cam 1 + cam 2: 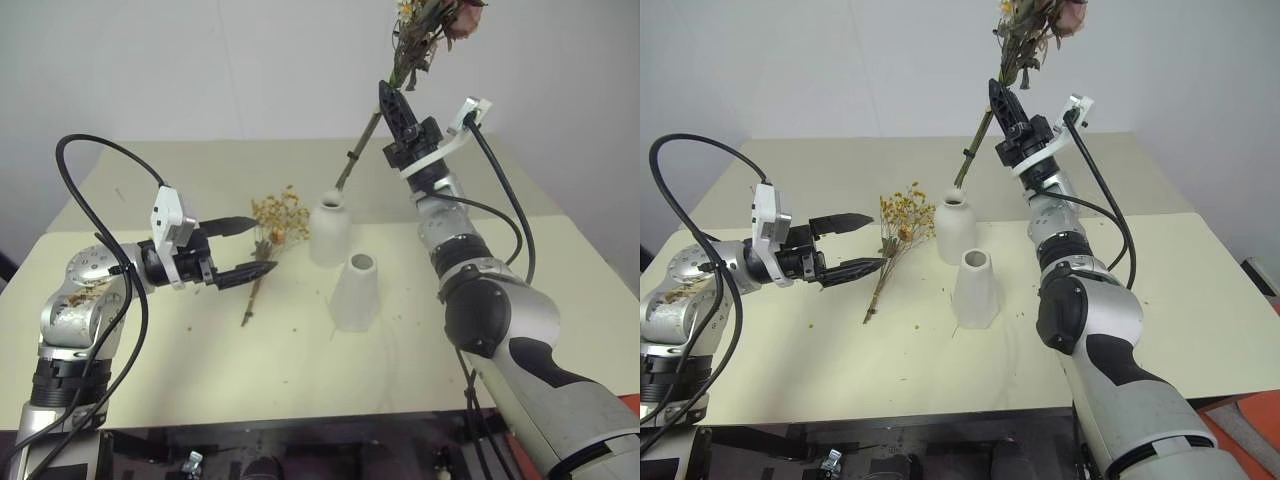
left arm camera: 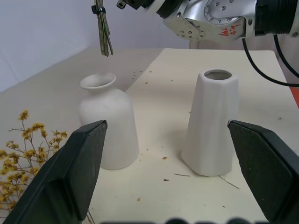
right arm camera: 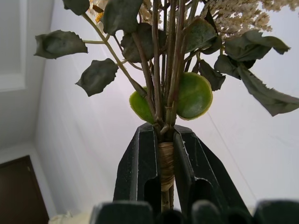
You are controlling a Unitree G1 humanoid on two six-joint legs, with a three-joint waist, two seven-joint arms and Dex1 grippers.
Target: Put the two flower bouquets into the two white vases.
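Observation:
My right gripper (image 1: 388, 92) is shut on the wrapped stems of the rose bouquet (image 1: 425, 30) and holds it high and tilted, blooms uppermost. The stem ends (image 2: 103, 32) hang just above the mouth of the rounded white vase (image 1: 329, 232). The taller cone vase (image 1: 356, 292) stands upright in front of it, nearer me. The yellow bouquet (image 1: 278, 215) lies flat on the table, left of the rounded vase. My left gripper (image 1: 262, 244) is open and level, with nothing in it. It points toward both vases from the left, well above the yellow bouquet.
The vases stand mid-table on a cream tabletop (image 1: 200, 350) strewn with dried crumbs. A white wall rises behind the far edge. Black cables (image 1: 100, 200) loop off both arms.

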